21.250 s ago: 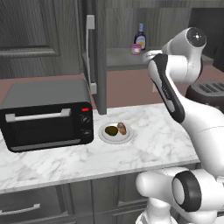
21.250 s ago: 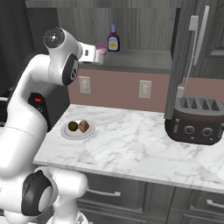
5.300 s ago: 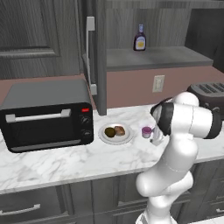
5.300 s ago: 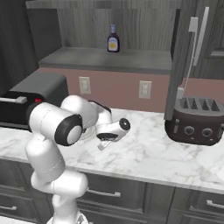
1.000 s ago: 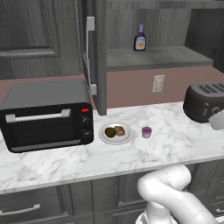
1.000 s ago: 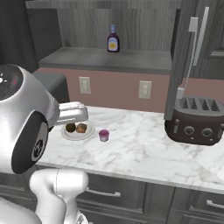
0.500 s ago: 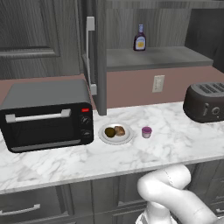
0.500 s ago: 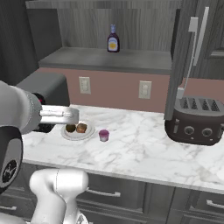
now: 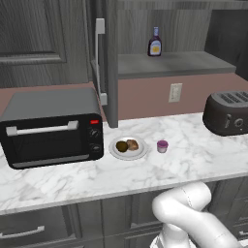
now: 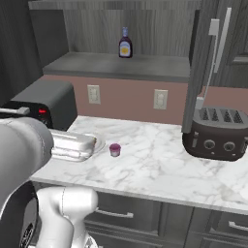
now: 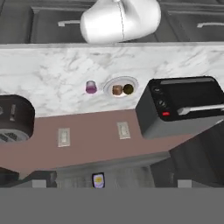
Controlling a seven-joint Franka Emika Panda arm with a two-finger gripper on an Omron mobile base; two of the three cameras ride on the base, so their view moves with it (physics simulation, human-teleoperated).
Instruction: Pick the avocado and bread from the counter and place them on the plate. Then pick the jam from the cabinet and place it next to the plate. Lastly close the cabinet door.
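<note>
Avocado [image 9: 121, 146] and bread [image 9: 132, 144] on the plate [image 9: 128, 154] — jam [image 9: 162, 146] just beside, right — toaster oven [image 9: 51, 127] left.

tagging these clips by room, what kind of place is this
A home-style kitchen, rendered rather than real. A white marble counter carries a black toaster oven and a dark toaster, with a plate of food between them, and an open wall cabinet above holds a bottle.

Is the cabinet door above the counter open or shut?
Open. The cabinet door stands swung out edge-on, leaving the shelf and the bottle exposed.
</note>
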